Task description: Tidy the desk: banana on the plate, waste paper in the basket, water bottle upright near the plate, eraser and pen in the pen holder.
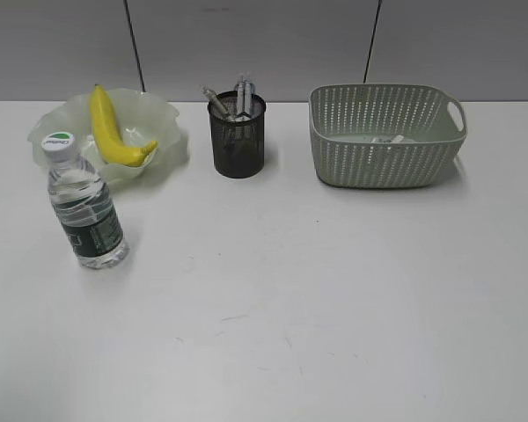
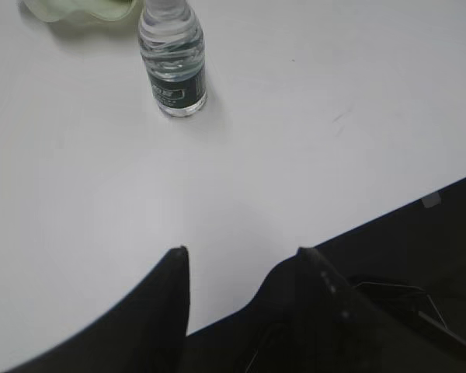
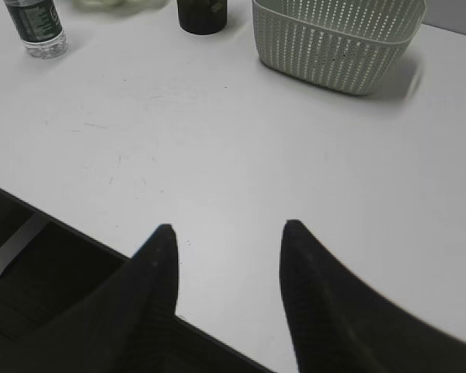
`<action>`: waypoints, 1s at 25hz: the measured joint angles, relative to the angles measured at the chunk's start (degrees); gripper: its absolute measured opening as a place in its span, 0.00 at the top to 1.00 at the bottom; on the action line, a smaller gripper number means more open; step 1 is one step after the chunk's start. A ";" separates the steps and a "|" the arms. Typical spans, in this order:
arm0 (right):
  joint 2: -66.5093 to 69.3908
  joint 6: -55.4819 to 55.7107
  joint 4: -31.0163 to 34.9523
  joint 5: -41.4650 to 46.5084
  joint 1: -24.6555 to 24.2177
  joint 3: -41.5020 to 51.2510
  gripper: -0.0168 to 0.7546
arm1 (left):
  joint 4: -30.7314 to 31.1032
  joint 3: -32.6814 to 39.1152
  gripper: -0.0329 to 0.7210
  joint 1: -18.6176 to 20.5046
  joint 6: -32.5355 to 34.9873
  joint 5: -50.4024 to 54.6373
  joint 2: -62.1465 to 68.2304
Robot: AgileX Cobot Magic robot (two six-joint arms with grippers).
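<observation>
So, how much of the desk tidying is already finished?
It looks nearly complete. The banana lies on the plate, the bottle stands upright near it, a pen shows in the pen holder, and white paper sits in the basket. The eraser I cannot see. Both the left gripper and the right gripper are open and empty.

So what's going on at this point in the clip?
Nothing is being handled. Both grippers, left and right, hang open and empty over the near edge of the desk. The banana lies on the plate, the water bottle stands upright in front of it, pens stick out of the pen holder, and something white lies in the basket. The desk looks tidied.
</observation>
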 joint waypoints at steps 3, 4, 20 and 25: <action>0.00 0.00 0.00 0.00 0.00 0.00 0.52 | 0.06 6.23 0.52 0.00 0.00 -1.49 -9.83; 0.00 0.05 0.00 0.00 0.00 0.00 0.52 | 0.29 7.86 0.52 0.00 0.00 -2.31 -13.09; 0.00 0.01 0.00 0.00 0.00 0.00 0.52 | 2.72 18.60 0.56 0.00 0.00 -9.33 -30.07; 0.00 0.01 0.00 0.00 0.00 0.00 0.52 | 2.77 18.60 0.56 0.00 0.00 -9.33 -30.07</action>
